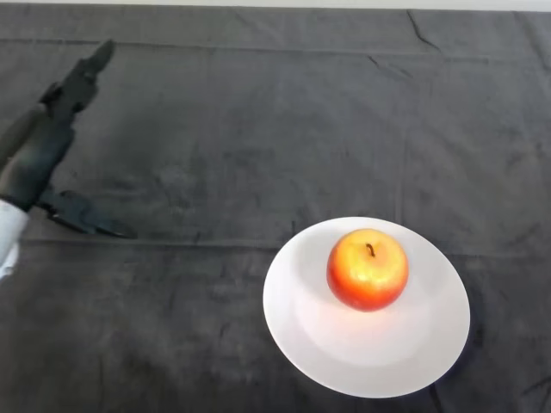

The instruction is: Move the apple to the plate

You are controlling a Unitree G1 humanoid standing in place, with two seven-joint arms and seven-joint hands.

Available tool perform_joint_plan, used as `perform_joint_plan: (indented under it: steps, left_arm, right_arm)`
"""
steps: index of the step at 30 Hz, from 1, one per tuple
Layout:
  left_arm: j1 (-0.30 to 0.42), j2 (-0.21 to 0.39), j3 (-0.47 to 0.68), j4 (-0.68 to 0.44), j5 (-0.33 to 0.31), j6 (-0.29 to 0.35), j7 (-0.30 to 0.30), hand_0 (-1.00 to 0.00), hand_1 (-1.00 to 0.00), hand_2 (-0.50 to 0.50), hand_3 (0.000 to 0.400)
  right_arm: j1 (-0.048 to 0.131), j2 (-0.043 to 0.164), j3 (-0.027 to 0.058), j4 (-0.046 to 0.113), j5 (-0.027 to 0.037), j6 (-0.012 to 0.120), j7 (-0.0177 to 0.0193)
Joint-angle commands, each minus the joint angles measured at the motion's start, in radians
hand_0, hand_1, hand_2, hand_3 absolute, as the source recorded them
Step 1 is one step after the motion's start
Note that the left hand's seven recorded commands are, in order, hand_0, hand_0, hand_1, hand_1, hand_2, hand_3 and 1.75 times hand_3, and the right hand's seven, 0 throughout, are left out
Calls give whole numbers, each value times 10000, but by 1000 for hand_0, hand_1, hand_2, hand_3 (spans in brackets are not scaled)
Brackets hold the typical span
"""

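A red and yellow apple (368,268) stands upright on a white plate (320,344) at the lower right of the table, stem up. My left hand (39,155) is at the far left, well away from the plate. Its fingers point away and to the right and its thumb sticks out to the lower right. The hand is open and holds nothing.
The table is covered by a dark grey cloth (258,129) with a few creases. The cloth's far edge runs along the top of the view.
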Motion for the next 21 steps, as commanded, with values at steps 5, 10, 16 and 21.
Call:
perform_joint_plan:
  steps: [5,10,16,21]
  left_arm:
    - [767,1013,567,930,266,-154,593,0,0,0,0]
    - [856,1255,770,1425,383,27,951,0,0,0,0]
    - [1000,1483,1030,1853,376,232,1267,0,0,0,0]
    - [1205,1668,1288,2100,263,341,1448,0,0,0,0]
  right_arm:
    - [358,-59,-121,59,66,25,67]
    - [338,-57,-116,100,60,7,61]
    - [316,-55,-110,144,55,-13,54]
    - [301,-53,-106,176,51,-29,48]
